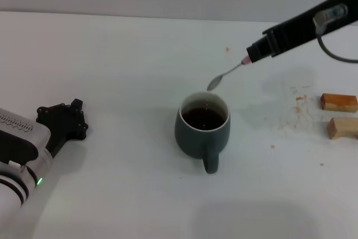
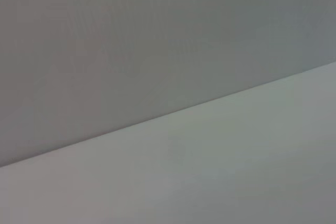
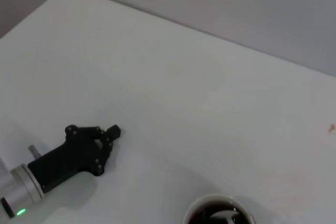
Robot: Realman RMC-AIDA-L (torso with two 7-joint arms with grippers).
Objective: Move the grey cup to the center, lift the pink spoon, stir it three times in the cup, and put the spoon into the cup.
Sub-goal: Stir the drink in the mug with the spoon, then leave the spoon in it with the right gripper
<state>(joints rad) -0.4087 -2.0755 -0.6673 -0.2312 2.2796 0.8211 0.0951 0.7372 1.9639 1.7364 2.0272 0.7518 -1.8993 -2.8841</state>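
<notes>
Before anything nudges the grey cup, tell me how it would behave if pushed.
The grey cup looks squat and wide-based, so it would probably slide rather than tip. The dark liquid inside would likely slosh. It appears ceramic, so likely heavy for its size and breakable.

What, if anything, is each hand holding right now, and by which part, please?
The right hand holds the pink spoon by its handle end, bowl above the grey cup. The left hand holds nothing.
</notes>
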